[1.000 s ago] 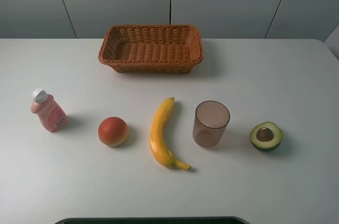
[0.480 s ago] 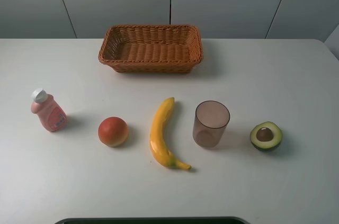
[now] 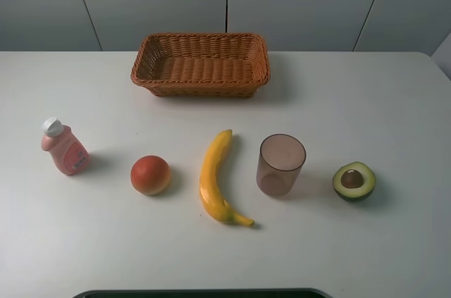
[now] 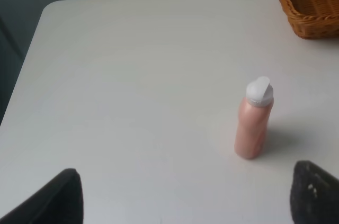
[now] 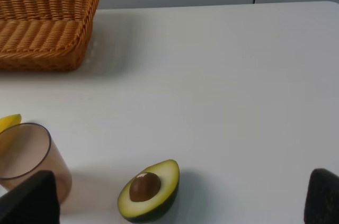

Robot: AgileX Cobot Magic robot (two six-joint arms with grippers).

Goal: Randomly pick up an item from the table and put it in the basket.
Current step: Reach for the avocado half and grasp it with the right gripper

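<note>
Avocado half (image 5: 149, 191) sits on table (image 3: 366, 101) beside cup (image 3: 280, 164), well apart from basket (image 3: 201, 64). Right claw (image 5: 176, 211) and left claw (image 4: 185, 203) both spread, empty. Recommend right claw descend squarely and pinch across the skin.

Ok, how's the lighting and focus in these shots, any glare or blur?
Exterior high: even, soft light, sharp, with faint shadows right of the cup and avocado. Left wrist: the bottle is a little soft. Right wrist: small glint on the pit, no glare on the table.

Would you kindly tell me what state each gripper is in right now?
Left gripper: open, holding nothing.
Right gripper: open, holding nothing.
</note>
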